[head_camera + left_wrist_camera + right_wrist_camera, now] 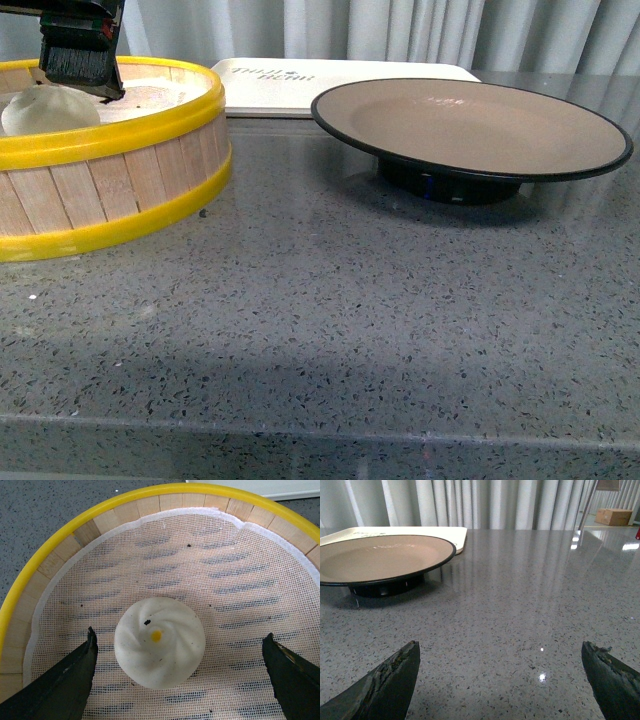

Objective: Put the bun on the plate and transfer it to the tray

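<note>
The white pleated bun (159, 642) lies on the mesh liner inside the yellow-rimmed wooden steamer basket (150, 185); it also shows in the front view (48, 110). My left gripper (180, 645) hovers over the basket, open, with the bun between its fingers, nearer one finger. In the front view the left gripper (80, 60) is at the top left, above the bun. The tan plate with black rim (470, 125) stands empty at the right, also in the right wrist view (380, 557). The cream tray (290, 85) lies behind it. My right gripper (500, 652) is open and empty over bare countertop.
The grey speckled countertop (330, 330) runs to a front edge near the bottom of the front view. Grey curtains hang behind the table. Cardboard boxes (615, 516) stand far off in the right wrist view.
</note>
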